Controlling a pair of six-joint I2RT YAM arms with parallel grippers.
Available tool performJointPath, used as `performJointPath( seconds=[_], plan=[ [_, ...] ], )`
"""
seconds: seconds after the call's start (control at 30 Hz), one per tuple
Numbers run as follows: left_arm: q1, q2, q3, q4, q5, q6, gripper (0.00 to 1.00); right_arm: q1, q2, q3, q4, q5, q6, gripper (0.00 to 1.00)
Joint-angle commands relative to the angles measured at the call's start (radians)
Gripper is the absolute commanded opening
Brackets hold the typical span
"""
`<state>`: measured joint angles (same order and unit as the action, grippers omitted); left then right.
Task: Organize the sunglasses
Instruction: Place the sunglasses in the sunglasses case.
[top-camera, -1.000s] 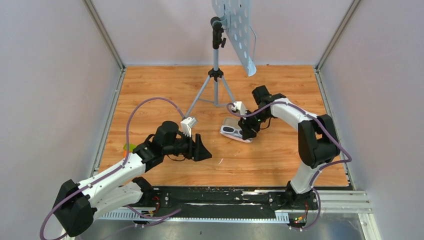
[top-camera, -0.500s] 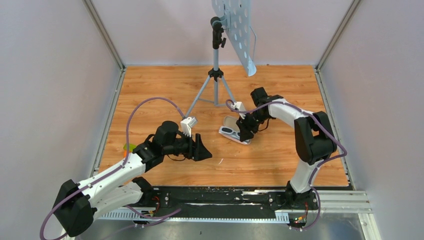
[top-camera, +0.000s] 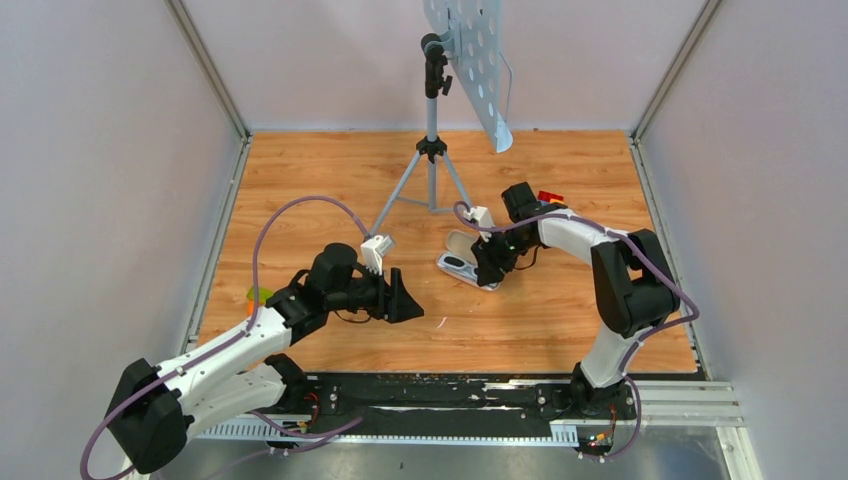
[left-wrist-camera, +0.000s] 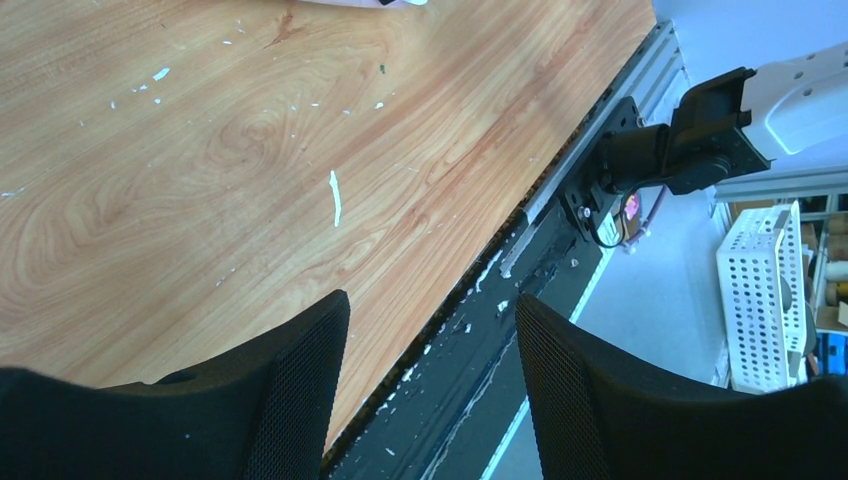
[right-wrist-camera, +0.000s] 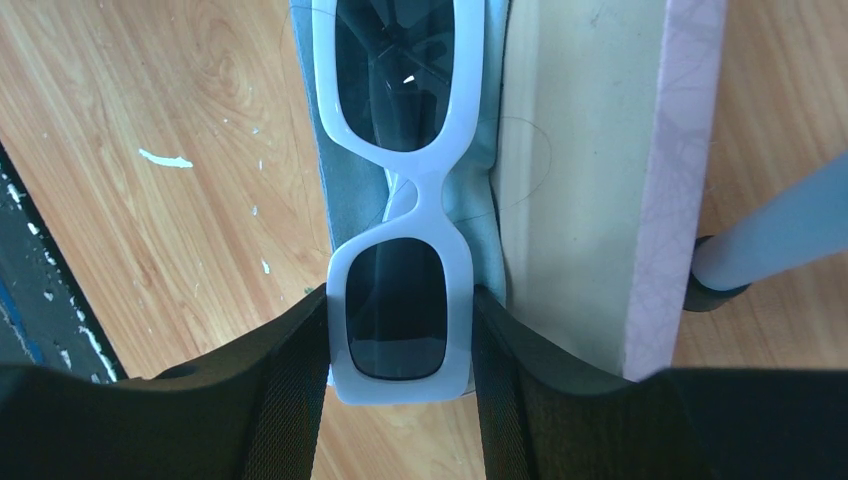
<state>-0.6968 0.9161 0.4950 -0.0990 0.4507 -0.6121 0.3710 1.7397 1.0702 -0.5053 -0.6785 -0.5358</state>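
The right gripper (right-wrist-camera: 398, 325) is closed on the sunglasses (right-wrist-camera: 400, 190), one finger against each long edge of the white frame at the end lens. The glasses lie lens-up over the blue-grey cloth (right-wrist-camera: 488, 150), just beside the cream lining of the open pink case (right-wrist-camera: 580, 180). Whether they rest on the cloth or hang just above it cannot be told. The left gripper (left-wrist-camera: 430, 335) hovers open and empty over the table (left-wrist-camera: 200, 150) near its front edge, well apart from the work.

Recommended procedure, judged from this state:
1. Keep pad pressure on the frame edges only, not on the dark lenses.
2. Hold the frame level, since the free lens end is unsupported.
3. Move sideways toward the lining, checking that the cloth does not drag or bunch.
4. Stay clear of the tripod leg (right-wrist-camera: 770, 230) beyond the case wall.
5. Open the jaws only once the frame is fully supported
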Motion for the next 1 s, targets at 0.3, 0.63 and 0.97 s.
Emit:
performJointPath(
  seconds=[0.3,0.63,0.97],
  plan=[
    [0.006,0.027,-0.047,0.17,-0.111,-0.073,0.65,0.029,-0.042,-0.032,0.106,0.048,0.019,0.17],
    [0.006,0.121,-0.055,0.3,-0.122,-0.12,0.65,0.056,-0.021,-0.01,0.1,0.094,-0.008,0.31],
    [0.006,0.092,-0.097,0.316,-0.131,-0.122,0.65,0.057,-0.035,-0.002,0.082,0.064,-0.032,0.43]
  ],
)
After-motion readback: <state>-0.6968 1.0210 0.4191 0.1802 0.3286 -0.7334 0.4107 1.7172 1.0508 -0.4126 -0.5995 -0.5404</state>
